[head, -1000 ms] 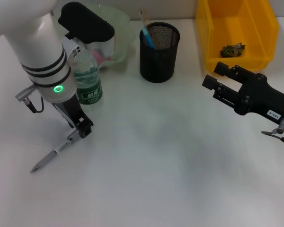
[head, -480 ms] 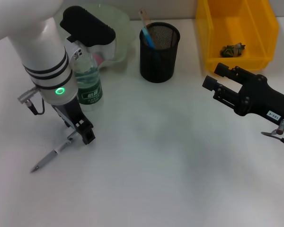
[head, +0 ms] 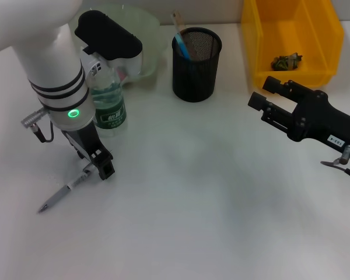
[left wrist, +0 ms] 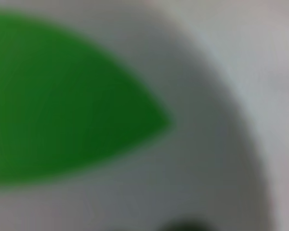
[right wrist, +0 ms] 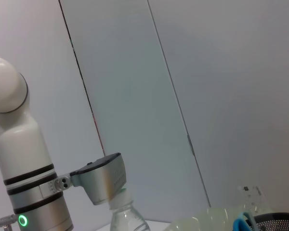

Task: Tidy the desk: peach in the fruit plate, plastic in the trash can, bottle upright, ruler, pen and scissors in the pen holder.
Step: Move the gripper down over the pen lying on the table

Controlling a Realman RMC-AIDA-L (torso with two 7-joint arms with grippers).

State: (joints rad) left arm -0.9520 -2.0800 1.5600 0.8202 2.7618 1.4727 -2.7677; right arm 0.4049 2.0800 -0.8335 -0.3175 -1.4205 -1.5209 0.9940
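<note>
A grey pen [head: 64,191] lies slanted on the white table at the front left. My left gripper [head: 104,165] is low over the pen's upper end, touching or almost touching it. Just behind it stands a clear bottle [head: 108,100] with a green label, upright; its neck [right wrist: 126,211] also shows in the right wrist view. The black mesh pen holder [head: 196,57] holds a blue-handled item. A pale green fruit plate [head: 141,26] sits at the back left with something pink inside. My right gripper [head: 263,93] hovers open and empty at mid-right. The left wrist view is a green blur.
A yellow bin [head: 291,41] at the back right holds a crumpled dark scrap [head: 286,60]. A thin metal item [head: 337,165] pokes out under my right arm at the right edge. The white left arm [right wrist: 26,192] rises beside the bottle.
My left gripper has opened wider over the pen's upper end. The pen and the right arm have stayed put.
</note>
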